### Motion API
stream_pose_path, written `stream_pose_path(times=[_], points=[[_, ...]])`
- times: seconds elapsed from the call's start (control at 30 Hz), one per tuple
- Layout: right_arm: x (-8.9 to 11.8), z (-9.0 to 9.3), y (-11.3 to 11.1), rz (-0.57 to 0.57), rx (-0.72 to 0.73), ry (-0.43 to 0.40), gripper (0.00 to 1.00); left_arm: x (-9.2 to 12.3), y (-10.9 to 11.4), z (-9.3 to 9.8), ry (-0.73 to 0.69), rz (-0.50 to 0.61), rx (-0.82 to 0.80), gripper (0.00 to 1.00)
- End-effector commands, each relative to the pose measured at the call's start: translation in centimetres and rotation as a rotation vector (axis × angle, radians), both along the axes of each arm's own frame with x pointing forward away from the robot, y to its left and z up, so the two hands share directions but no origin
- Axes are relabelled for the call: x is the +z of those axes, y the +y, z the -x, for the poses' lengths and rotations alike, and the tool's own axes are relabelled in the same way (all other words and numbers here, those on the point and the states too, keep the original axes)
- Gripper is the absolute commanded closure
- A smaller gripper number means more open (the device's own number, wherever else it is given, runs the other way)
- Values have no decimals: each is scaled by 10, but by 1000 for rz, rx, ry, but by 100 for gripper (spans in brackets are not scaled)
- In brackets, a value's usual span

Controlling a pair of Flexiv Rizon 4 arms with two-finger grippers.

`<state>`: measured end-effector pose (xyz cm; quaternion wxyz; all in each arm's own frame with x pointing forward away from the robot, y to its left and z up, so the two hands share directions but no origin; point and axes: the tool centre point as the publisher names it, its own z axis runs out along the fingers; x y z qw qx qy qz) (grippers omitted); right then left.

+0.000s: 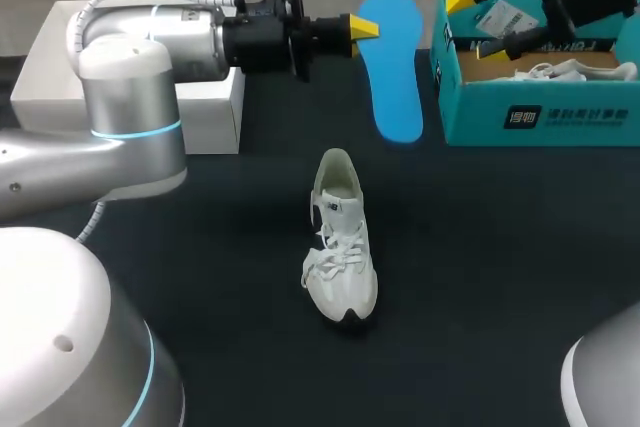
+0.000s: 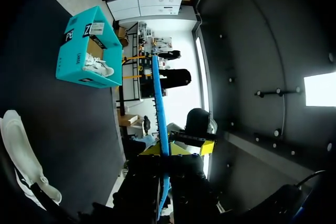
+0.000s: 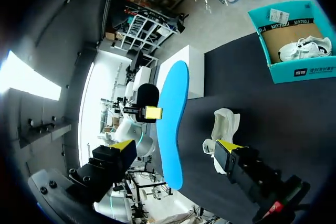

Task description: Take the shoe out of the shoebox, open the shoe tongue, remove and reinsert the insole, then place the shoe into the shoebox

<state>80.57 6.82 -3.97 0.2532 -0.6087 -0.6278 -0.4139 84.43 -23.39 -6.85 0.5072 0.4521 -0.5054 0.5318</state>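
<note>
Left gripper [image 1: 365, 27] is out beside the shoebox [image 1: 540, 119], on its open-table side, and it has the blue insole [image 1: 392, 67]. In the left wrist view the insole runs edge-on straight out between the two yellow tips, which sit close together with one pressed to each face. That is a firm pinch at one end of the insole. The rest juts free of the fingers, flat face up to the head camera, alongside the shoebox's near-left corner. I can't tell if its far end touches the table [image 1: 500, 277].

Over to the right gripper [image 1: 476, 21]. It hangs above the shoebox's back-left corner, jaws spread wide, and there's nothing in them. The right wrist view confirms it: the fingers [image 3: 123, 146] stand well apart, and the insole is in sight ahead of them but not in contact.

The white shoe [image 1: 341, 247] is out of the shoebox, well apart from it. It stands upright on its sole on the dark table, down toward the robot's side, with its laces loose on top. Its heel opening faces back toward the insole and its toe points away from the shoebox's front wall. Neither gripper is touching it.

Inside the shoebox lies a second white shoe [image 1: 560, 71], on the brown cardboard floor against the front wall. On the far side of the left gripper from the shoebox sits a plain white box [image 1: 210, 107], partly hidden by the left arm.
</note>
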Motion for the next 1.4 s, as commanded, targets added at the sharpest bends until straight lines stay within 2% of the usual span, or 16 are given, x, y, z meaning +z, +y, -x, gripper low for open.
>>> stream_pose_path(times=[0.03,0.17,0.87,0.9,0.93,1.03,1.13,1.4], points=[[-14,-1,-3,-454,83,-44,0,1,3,2,-1,4,-1,100],[-23,0,-8,-469,67,-23,0,3,4,3,-2,6,-3,100],[-31,-1,-11,-475,59,1,0,4,5,1,-26,1,-17,100],[-31,-1,-11,-475,59,1,0,4,5,1,-47,-4,-22,100],[-31,-1,-11,-475,59,1,0,4,5,1,-130,-30,16,100],[-31,-1,-11,-475,59,1,0,3,5,2,-446,-65,141,100],[-31,-1,-11,-475,59,1,0,3,7,4,-612,-8,228,100],[-31,-1,-11,-475,59,1,0,3,8,5,-645,21,266,100]])
